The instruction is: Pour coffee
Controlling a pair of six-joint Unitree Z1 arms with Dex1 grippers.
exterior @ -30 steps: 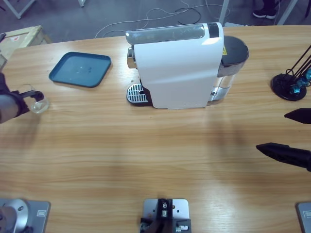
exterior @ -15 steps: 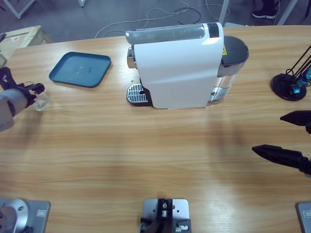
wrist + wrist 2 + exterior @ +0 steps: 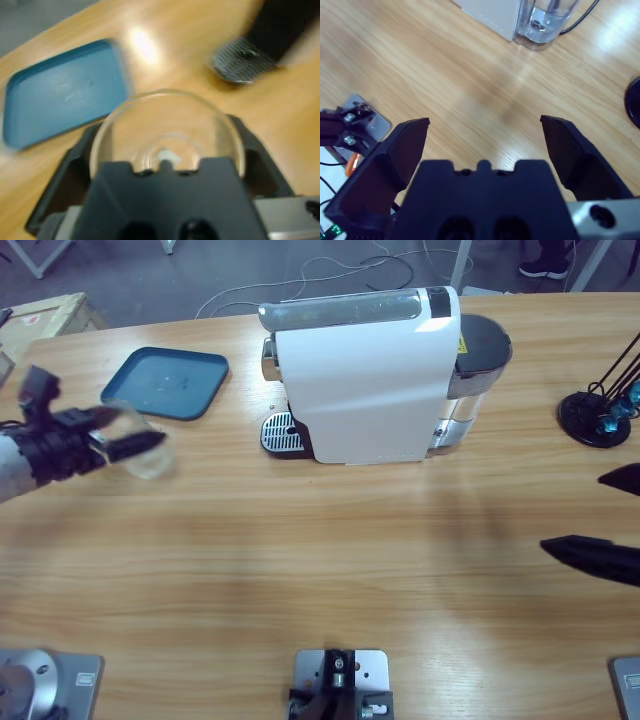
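- The clear tumbler [image 3: 148,448] sits between the jaws of the left gripper [image 3: 128,440], at the table's left side, just below the blue tray [image 3: 165,382] and well left of the coffee machine [image 3: 365,375].
- In the left wrist view the tumbler [image 3: 167,135] is seen from its rim down to its base, a black jaw pressed to each side; the left gripper [image 3: 165,150] is clenched on it.
- The coffee itself cannot be made out inside the glass in either view.
- Beyond the glass in the left wrist view lie the blue tray [image 3: 62,90] and the machine's round metal drip grate [image 3: 242,60].
- The white coffee machine stands at the table's middle rear, its drip grate [image 3: 282,432] facing left, with a clear water tank [image 3: 470,380] on its right side.
- The right gripper [image 3: 615,520] comes in from the right edge, jaws spread wide with nothing between them.
- The right wrist view shows the same gripper [image 3: 485,135] released over bare wooden table [image 3: 445,75], with the water tank [image 3: 545,20] near the top.
- A black wire rack holding small blue items stands at the far right of the table.
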